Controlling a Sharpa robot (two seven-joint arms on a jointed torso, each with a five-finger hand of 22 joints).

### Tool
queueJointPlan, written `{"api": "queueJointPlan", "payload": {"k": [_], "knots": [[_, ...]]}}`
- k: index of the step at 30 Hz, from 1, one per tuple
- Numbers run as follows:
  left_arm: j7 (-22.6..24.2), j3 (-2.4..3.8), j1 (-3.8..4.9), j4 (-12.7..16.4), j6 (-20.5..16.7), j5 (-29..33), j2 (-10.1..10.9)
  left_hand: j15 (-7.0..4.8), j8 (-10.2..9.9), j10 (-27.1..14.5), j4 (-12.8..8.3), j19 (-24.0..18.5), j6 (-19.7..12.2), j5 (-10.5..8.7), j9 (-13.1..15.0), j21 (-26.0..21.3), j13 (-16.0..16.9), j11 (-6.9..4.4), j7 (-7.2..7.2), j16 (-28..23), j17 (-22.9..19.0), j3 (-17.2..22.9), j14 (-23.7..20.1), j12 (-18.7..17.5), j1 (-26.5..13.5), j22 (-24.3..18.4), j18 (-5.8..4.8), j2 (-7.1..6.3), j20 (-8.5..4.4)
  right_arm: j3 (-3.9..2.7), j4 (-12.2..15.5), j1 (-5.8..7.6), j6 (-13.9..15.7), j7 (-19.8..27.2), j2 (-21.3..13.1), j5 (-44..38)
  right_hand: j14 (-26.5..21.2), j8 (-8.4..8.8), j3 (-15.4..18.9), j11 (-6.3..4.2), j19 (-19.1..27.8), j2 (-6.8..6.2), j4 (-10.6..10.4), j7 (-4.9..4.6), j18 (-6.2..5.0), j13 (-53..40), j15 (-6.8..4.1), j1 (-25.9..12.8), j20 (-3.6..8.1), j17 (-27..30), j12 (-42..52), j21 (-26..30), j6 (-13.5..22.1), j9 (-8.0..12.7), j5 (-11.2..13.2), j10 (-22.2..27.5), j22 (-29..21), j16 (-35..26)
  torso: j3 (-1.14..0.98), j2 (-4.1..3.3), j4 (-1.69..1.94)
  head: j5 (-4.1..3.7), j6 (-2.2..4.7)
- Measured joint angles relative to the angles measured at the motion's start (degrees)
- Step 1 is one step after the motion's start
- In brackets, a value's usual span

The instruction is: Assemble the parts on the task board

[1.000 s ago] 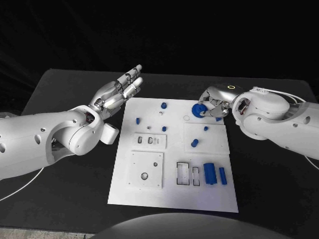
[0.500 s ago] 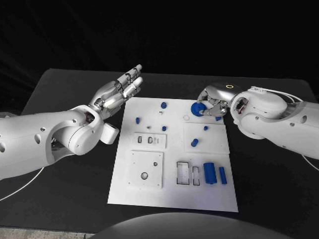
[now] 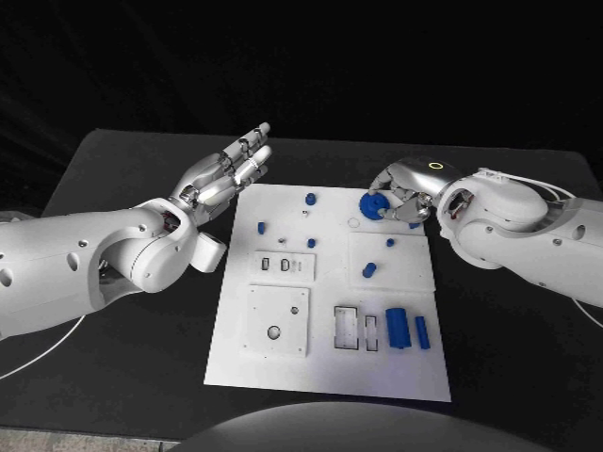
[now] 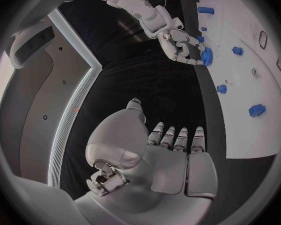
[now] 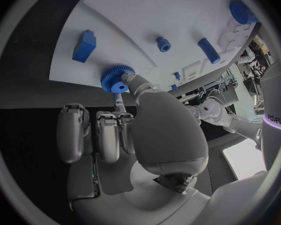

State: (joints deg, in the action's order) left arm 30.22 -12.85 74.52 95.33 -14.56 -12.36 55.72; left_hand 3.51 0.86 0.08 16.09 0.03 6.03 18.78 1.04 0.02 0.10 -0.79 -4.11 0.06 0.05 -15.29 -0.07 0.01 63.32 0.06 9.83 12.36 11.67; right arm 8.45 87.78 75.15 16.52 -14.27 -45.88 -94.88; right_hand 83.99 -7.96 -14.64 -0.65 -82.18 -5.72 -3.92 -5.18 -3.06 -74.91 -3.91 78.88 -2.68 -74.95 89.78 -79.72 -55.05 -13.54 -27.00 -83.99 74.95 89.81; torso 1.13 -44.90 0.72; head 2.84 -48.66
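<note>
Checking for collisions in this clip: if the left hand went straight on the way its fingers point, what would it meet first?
Probably nothing: the left hand, open beside the task board, points away over the bare black table toward its far edge. Its height above the table is unclear.

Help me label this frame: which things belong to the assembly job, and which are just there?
Job:
task board
blue gear, pinched by the right robot hand
blue cylinder
blue bar
small blue pegs, e.g.

Just there:
black table
left robot hand, open, holding nothing

One task board (image 3: 332, 367), nine blue parts (image 3: 397, 327), two hands (image 3: 228, 170).
</note>
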Motion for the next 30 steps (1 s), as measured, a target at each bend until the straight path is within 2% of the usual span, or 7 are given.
{"api": "queueJointPlan", "payload": {"k": [4, 6, 10, 14, 19, 24, 30], "knots": [[0.0, 0.00, 0.00, 0.0, 0.1, 0.0, 0.1, 0.00, 0.0, 0.0, 0.0, 0.0, 0.0, 0.00, 0.0, 0.0, 0.0, 0.00, 0.00, 0.0, 0.0, 0.0, 0.0, 0.0, 0.0, 0.0, 0.00, 0.00, 0.00, -0.10, 1.3, 1.34, 0.9, 0.2, -0.3, 0.3, 0.0, -0.01, 0.1, 0.00, 0.0, 0.07, 0.1, 0.02, 0.00, 0.0, 0.02, -0.1, 0.00, 0.0, 0.0, 0.0, 0.0, 0.0, -0.1, 0.0, 0.0, 0.0, 0.04, 0.01, 0.03, 0.17, -0.04], [-0.1, 0.00, -0.01, 0.0, 0.1, 0.0, 0.1, 0.00, 0.0, 0.0, 0.0, 0.0, 0.0, 0.00, 0.0, 0.0, 0.0, 0.00, 0.00, 0.0, 0.0, 0.0, 0.0, 0.0, 0.0, 0.0, 0.00, 0.00, 0.00, -0.20, 2.0, 2.03, 1.3, 0.2, -0.3, 0.5, 0.0, -0.01, 0.1, 0.32, 0.0, 0.18, 0.1, 0.04, 0.00, 0.0, 0.02, -0.3, 0.00, 0.0, 0.0, 0.0, 0.0, 0.0, 0.3, -0.1, 0.0, 0.0, 0.05, 0.01, 0.04, 0.21, -0.09], [-0.1, 0.00, -0.01, 0.0, 0.1, 0.1, 0.1, 0.21, 0.0, 0.0, 0.0, 0.0, 0.0, 0.00, 0.0, 0.0, 0.0, 0.00, 0.00, 0.0, 0.0, 0.0, 0.2, 0.0, 0.0, 0.0, 0.00, 0.00, 0.00, -0.24, 2.8, 2.62, 1.6, 0.2, 0.1, 1.0, 0.0, -0.03, 0.1, 0.41, -0.2, 0.20, 0.1, 0.07, 0.00, 0.0, 0.02, -1.8, -0.20, 0.0, 0.0, 0.0, -0.1, 0.0, 1.4, 0.0, 0.0, 0.0, 0.06, 0.02, 0.03, 0.24, -0.10], [-0.1, 0.00, -0.01, -0.1, 0.1, 0.1, 0.0, 0.20, 0.0, 0.0, 0.0, 0.0, 0.0, 0.20, 0.0, 0.0, 0.0, 0.00, 0.00, 0.0, 0.0, 0.0, 0.2, 0.0, 0.0, 0.0, 0.00, 0.00, 0.00, -0.24, 3.4, 2.80, 1.5, 0.2, 1.3, 1.5, 0.0, -0.22, 0.2, 0.41, -0.2, 0.14, -0.1, -0.06, 0.00, 0.0, 0.02, -1.9, -0.20, 0.0, 0.0, 0.0, -0.5, 0.0, 2.7, 0.0, 0.0, 0.0, 0.05, 0.01, 0.03, 0.31, -0.01], [-0.1, -0.01, -0.01, -0.2, 0.2, 0.1, -0.2, 0.20, 0.0, 0.0, 0.0, 0.0, 0.0, 0.19, 0.0, 0.0, 0.0, 0.00, 0.00, 0.0, 0.0, 0.0, 0.2, 0.0, 0.0, 0.0, 0.00, 0.00, 0.00, -0.23, 3.4, 2.91, 0.9, 0.2, 3.4, 2.1, 0.0, -0.26, 0.2, 0.41, -0.2, 0.16, -0.1, -0.05, 0.00, 0.0, 0.02, -2.4, -0.20, 0.0, 0.0, 0.0, -0.6, 0.0, 2.8, 0.0, 0.0, 0.0, 0.04, 0.01, 0.00, 0.41, 0.00], [-0.1, -0.01, -0.02, -0.2, 0.2, 0.1, -0.3, 0.39, 0.0, -0.2, 0.0, 0.0, 0.0, 0.19, 0.0, 0.0, 0.0, 0.20, 0.00, 0.0, 0.0, 0.0, 0.0, 0.0, 0.0, 0.0, 0.00, 0.00, 0.00, -0.23, 2.4, 2.92, -0.1, 0.3, 5.9, 2.5, 0.0, -0.26, 0.0, 0.54, -0.2, 0.13, -0.4, -0.03, 0.00, 0.0, 0.43, -2.5, -0.20, 0.0, 0.0, 0.0, -0.6, 0.0, 3.4, -0.1, 0.0, 0.0, 0.01, 0.01, -0.01, 0.21, -0.08], [-0.2, -0.01, -0.02, -0.3, 0.2, 0.1, -0.4, 0.39, 0.0, -0.2, 0.0, 0.0, 0.0, 0.19, 0.0, 0.0, 0.0, 0.20, 0.00, 0.0, 0.0, 0.0, 0.0, 0.0, 0.0, 0.0, 0.00, 0.00, 0.00, -0.23, 0.5, 2.71, -1.2, 0.3, 9.3, 2.8, 0.0, -0.27, 0.0, 0.82, -0.2, 0.13, -0.4, -0.22, 0.00, 0.0, 0.43, -2.5, -0.20, 0.0, 0.0, 0.0, -0.8, 0.0, 3.4, 0.0, 0.0, 0.0, -0.01, -0.01, -0.01, -0.03, -0.12]]}}
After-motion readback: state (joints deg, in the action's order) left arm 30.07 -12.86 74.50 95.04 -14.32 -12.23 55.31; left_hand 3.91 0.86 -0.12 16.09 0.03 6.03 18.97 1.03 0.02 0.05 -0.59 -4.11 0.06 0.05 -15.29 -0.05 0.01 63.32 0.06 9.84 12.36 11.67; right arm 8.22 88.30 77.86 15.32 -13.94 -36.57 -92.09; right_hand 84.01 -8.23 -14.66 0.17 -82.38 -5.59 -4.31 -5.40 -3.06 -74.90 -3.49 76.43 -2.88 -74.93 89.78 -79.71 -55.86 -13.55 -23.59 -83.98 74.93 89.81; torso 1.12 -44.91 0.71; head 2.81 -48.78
